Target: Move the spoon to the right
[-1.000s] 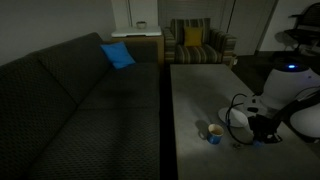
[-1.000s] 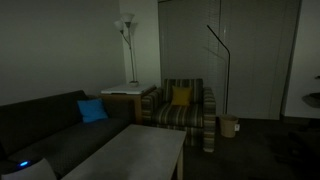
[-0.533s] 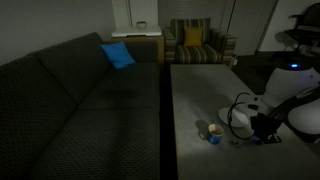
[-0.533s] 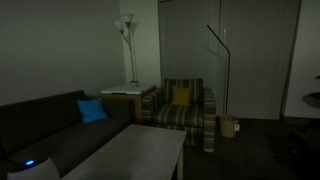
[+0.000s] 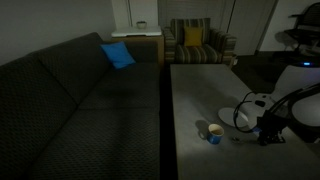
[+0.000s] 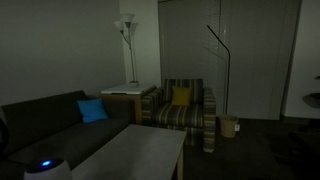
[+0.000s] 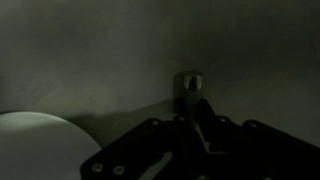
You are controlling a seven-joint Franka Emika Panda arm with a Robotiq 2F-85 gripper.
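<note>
Ok, wrist view: gripper (image 7: 190,102) comes in from the bottom edge with its jaws pinched all the way together. A short pale grey metallic stub, the spoon (image 7: 187,84), lies on the table just beyond the tips, not held by the gripper. The rest of the spoon is hidden behind the fingers. White plate (image 7: 35,146) sits at lower left of that view, apart from the spoon, with bare table (image 7: 110,50) behind both. In an exterior view the gripper (image 5: 268,136) is low over the table's (image 5: 195,85) near right corner, just beside the plate (image 5: 229,113). The small blue cup (image 5: 214,135) stands on the plate's other side, clear of the gripper. The spoon is too small and dark to pick out there. Dark sofa (image 5: 70,100) with a blue cushion (image 5: 117,55) runs along the table's left side.
</note>
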